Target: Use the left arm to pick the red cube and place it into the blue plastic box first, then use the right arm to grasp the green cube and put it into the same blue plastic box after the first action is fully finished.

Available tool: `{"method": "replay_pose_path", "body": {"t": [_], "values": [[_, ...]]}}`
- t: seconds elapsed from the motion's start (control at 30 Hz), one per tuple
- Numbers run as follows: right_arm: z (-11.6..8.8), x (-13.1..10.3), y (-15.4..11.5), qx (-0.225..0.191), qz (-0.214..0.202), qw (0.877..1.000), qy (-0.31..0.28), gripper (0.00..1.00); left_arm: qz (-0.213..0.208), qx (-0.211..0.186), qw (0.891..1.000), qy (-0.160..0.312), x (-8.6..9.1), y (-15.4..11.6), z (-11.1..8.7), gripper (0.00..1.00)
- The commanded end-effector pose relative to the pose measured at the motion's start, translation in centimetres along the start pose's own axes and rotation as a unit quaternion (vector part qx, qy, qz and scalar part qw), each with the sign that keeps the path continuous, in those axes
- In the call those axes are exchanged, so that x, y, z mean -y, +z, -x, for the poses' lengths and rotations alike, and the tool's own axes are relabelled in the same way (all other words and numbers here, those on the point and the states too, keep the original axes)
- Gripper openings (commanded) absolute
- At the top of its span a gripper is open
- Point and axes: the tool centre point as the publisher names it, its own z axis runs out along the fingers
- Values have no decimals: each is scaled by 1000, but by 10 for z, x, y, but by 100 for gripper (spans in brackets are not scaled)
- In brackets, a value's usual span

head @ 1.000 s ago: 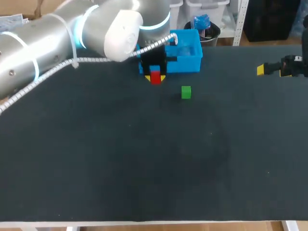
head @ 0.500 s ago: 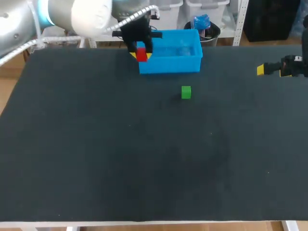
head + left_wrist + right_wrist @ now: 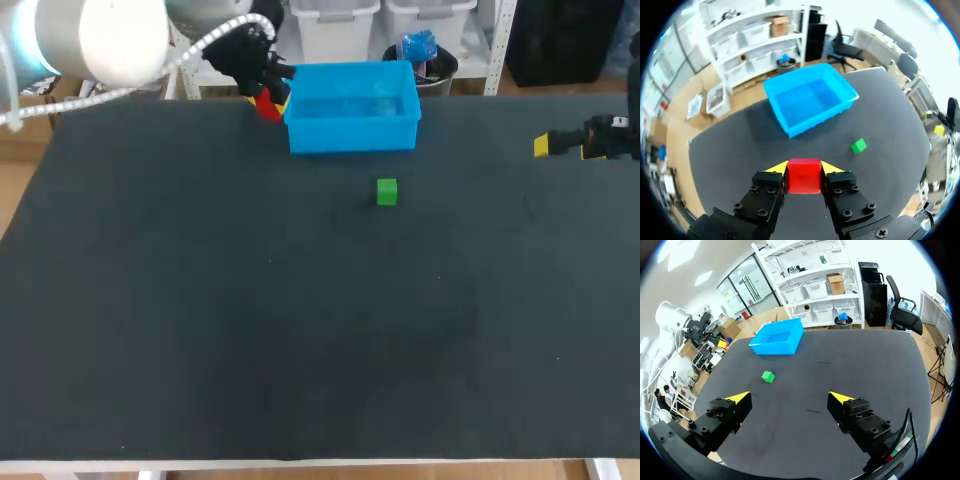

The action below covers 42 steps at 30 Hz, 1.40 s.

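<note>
Clamped in the left gripper [image 3: 805,168], the small red cube [image 3: 804,176] should be centred over the blue plastic box [image 3: 821,118] before release.

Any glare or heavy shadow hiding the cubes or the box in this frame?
Head view: even light, the green cube plain to see, only a faint sheen inside the blue box. Left wrist view: the red cube in the left end effector is well lit; a soft shadow lies beside the box. Right wrist view: no glare on the green cube or the box.
</note>
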Motion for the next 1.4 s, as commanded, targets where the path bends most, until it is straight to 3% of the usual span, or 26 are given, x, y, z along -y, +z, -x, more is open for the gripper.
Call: {"method": "replay_pose_path", "body": {"t": [0.03, 0.37, 0.67, 0.87, 1.4], "values": [[0, 0, 1, 0, -1, 1000, 0, 100, -65, 34, 997, 31, -7, -3, -11, 0], [0, 0, 1, 0, -1, 1000, 0, 100, -97, 88, 987, 98, -15, -9, -17, 0], [0, 0, 1, 0, -1, 1000, 0, 100, -109, 101, 982, 112, -18, -3, -9, 0], [0, 0, 1, 0, -1, 1000, 0, 100, -112, 108, 980, 124, -16, 7, 11, 0], [0, 0, 1, 0, -1, 1000, 0, 100, -133, 140, 967, 165, -11, 56, 92, 0]]}}
